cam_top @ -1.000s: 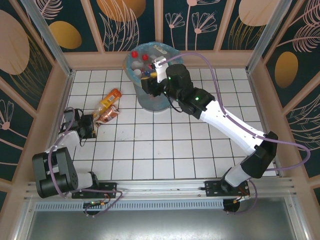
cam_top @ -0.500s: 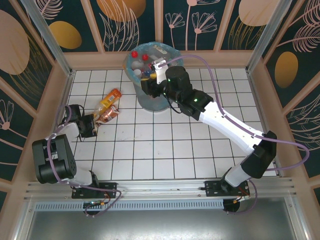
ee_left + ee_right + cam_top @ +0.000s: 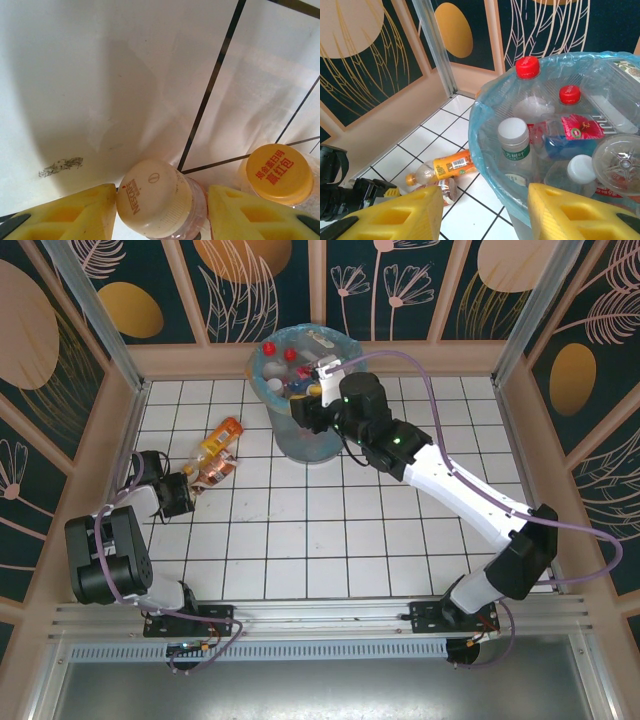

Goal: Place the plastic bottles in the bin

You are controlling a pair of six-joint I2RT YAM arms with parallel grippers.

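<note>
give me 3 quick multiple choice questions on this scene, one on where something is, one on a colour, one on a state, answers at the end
1. Where do the two bottles outside the bin lie?
A) right of the bin
B) left of the bin
C) between the arm bases

2. What colour is the cap between the left jaws?
A) blue
B) red
C) cream

3. How do the right jaws stand?
A) open and empty, by the bin
B) shut on a bottle
C) shut on the bag

Answers:
1 B: the top view shows both lying left of the bin.
2 C: the left wrist view shows a cream cap between the yellow fingers.
3 A: the right wrist view shows its fingers apart, with nothing between them.
</note>
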